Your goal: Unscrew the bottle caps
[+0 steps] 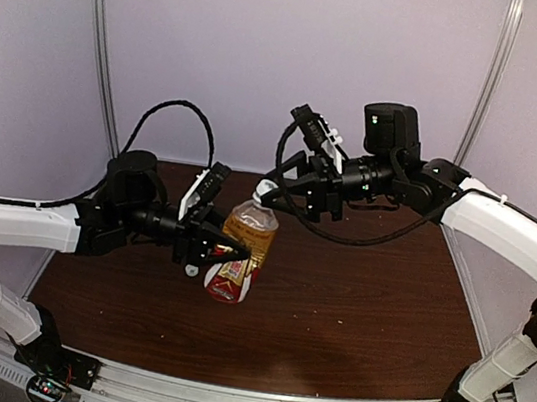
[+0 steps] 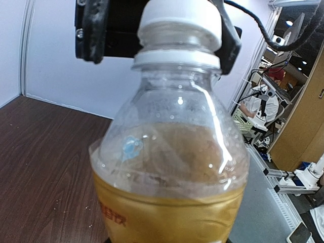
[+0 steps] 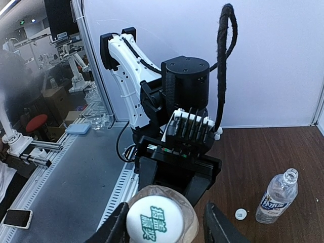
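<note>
The left gripper (image 1: 230, 252) is clamping one amber bottle (image 1: 249, 229); the right gripper (image 1: 277, 198), jaws apart, is straddling its white cap (image 3: 154, 223). A second cap (image 3: 241, 213) is lying just beside the second, clear bottle (image 3: 277, 198).

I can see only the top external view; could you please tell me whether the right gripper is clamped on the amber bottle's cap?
Observer: In the right wrist view the white cap sits between the fingers of the right gripper, with a gap beside one finger.
Operator: Thank you. Where is the other bottle?
Observer: The clear bottle stands upright on the table, its neck open.
Operator: And its cap?
Observer: The loose cap lies on the table beside that bottle, not touching it.
</note>
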Robot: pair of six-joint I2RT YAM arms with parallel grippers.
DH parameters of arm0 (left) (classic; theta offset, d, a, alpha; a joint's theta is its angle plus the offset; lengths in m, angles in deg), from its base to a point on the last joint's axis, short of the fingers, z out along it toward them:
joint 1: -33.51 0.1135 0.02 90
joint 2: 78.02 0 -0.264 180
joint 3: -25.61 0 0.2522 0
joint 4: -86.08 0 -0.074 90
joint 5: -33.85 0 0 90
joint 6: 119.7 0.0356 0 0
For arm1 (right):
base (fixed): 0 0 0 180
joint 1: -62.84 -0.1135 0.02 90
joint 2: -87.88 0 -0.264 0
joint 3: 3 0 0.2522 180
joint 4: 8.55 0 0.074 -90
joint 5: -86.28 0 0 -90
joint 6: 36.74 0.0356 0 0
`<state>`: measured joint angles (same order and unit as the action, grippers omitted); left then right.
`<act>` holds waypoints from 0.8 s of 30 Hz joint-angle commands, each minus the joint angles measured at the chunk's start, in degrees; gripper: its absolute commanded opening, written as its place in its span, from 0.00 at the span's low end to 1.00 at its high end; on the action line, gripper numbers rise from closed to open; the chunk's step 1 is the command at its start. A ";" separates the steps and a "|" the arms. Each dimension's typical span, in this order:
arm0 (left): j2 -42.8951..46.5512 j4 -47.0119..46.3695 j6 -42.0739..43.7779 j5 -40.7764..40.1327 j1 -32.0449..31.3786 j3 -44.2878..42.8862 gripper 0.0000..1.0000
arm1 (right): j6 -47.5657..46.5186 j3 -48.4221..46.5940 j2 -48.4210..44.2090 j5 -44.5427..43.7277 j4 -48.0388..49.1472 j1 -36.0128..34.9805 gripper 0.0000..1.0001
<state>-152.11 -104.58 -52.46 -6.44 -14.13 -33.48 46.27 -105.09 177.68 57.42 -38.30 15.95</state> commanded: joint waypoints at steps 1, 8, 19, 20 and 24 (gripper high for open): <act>1.81 -4.92 1.66 -1.61 0.25 -1.20 0.36 | 2.25 1.57 -1.07 -2.11 0.09 0.31 0.53; 1.76 -0.50 4.01 -5.73 0.23 -2.17 0.36 | 10.87 3.41 -3.79 -8.13 4.95 0.31 0.72; 1.06 0.75 4.46 -9.42 0.20 -2.70 0.36 | 25.49 5.74 -5.69 -18.04 11.04 -0.48 0.78; 0.93 0.88 4.48 -9.66 0.18 -2.76 0.36 | 26.35 5.65 -5.61 -18.92 10.97 -0.74 0.77; 0.87 1.65 4.78 -10.93 0.26 -3.02 0.36 | 28.25 5.15 -5.41 -22.10 9.64 -1.62 0.77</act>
<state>-151.41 -102.09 -49.03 -15.29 -14.13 -34.09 70.03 -99.87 173.00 40.77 -29.79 15.31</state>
